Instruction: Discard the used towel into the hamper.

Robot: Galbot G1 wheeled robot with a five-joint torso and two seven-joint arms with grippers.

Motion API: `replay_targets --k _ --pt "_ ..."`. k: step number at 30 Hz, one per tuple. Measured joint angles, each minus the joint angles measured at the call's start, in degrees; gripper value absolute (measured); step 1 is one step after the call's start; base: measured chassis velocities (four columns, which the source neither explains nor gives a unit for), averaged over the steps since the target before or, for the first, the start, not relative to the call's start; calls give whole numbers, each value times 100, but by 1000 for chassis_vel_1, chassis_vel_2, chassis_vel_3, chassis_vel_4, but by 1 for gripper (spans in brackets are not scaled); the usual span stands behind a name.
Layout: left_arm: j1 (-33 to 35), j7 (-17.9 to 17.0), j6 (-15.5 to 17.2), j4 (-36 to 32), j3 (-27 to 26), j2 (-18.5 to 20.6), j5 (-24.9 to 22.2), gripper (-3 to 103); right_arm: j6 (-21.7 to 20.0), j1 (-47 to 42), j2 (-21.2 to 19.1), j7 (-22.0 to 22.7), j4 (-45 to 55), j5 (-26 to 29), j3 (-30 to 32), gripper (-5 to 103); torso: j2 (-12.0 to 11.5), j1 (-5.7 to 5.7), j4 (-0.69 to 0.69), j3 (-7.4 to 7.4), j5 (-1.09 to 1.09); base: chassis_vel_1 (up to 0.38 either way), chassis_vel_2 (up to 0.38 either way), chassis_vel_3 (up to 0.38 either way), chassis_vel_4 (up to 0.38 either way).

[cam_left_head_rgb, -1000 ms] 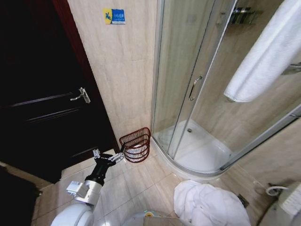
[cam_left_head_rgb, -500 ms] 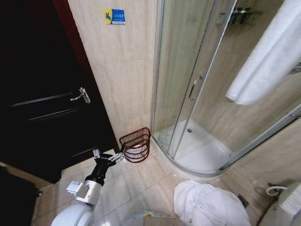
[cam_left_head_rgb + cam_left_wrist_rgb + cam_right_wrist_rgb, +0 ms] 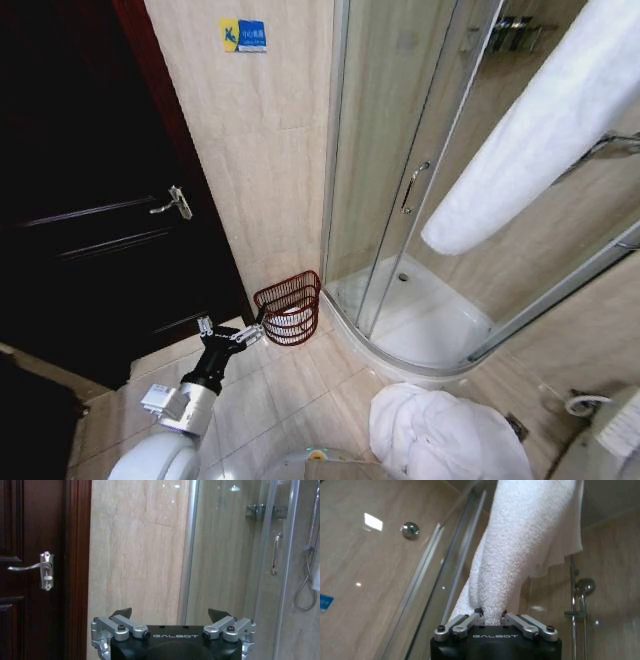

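It is a bathroom with beige stone-look tiles on the wall (image 3: 265, 150) and pale square tiles on the floor. A curved glass shower (image 3: 400, 200) with a shiny metal frame stands on a white, smooth tray. To the left of the shower, past the tiled wall, is a dark, glossy wooden door (image 3: 90, 220) with a silver lever handle (image 3: 172, 203).

The hamper (image 3: 289, 307) is a small round basket made of thin reddish-brown wire rings. It sits on the floor against the tiled wall, just left of the shower, and it stands upright so its open mouth faces up.

The towel (image 3: 530, 130) is white, thick and fluffy. It hangs in the air in front of the shower glass, bunched into a long roll. Its long side slants from the top right corner down to the left, and its rounded low end is high above the hamper and to the right of it. The right gripper (image 3: 490, 619) has its fingers clenched on one end of the towel.

The left gripper (image 3: 232, 333) is held well above the floor, just left of the hamper, pointing level at the tiled wall. Its fingers (image 3: 121, 613) are spread apart and hold nothing.

A heap of soft white cloth (image 3: 440, 435) lies on the floor near the shower tray
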Motion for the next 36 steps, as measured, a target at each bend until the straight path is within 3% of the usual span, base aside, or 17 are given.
replay_targets --k 6,9,10,14,21,32,36 --pt "0 0 0 0 0 0 0 99 136 -516 669 -171 606 -811 62 10 0 0 1 1 1 0 0 0 0" --pt "0 0 0 0 0 0 0 99 341 -863 1213 -343 933 -1382 107 10 0 0 0 1 2 0 0 0 0" --pt "0 0 0 0 0 0 0 99 341 -863 1213 -343 933 -1382 107 10 0 0 0 1 2 0 0 0 0" --pt "0 0 0 0 0 0 0 99 720 -1238 1740 -570 1228 -2010 265 10 0 0 0 0 0 0 0 0 0" --pt "0 0 0 0 0 0 0 99 942 -1654 2188 -790 1564 -2525 329 10 0 0 0 0 1 0 0 0 0" --pt "0 0 0 -1 0 0 0 99 1109 -1940 2594 -880 1657 -2784 270 10 0 0 0 0 1 0 0 0 0" --pt "0 0 1 0 0 0 0 99 1327 -2207 2910 -984 1669 -3017 165 10 1 0 1 0 1 0 0 0 0"
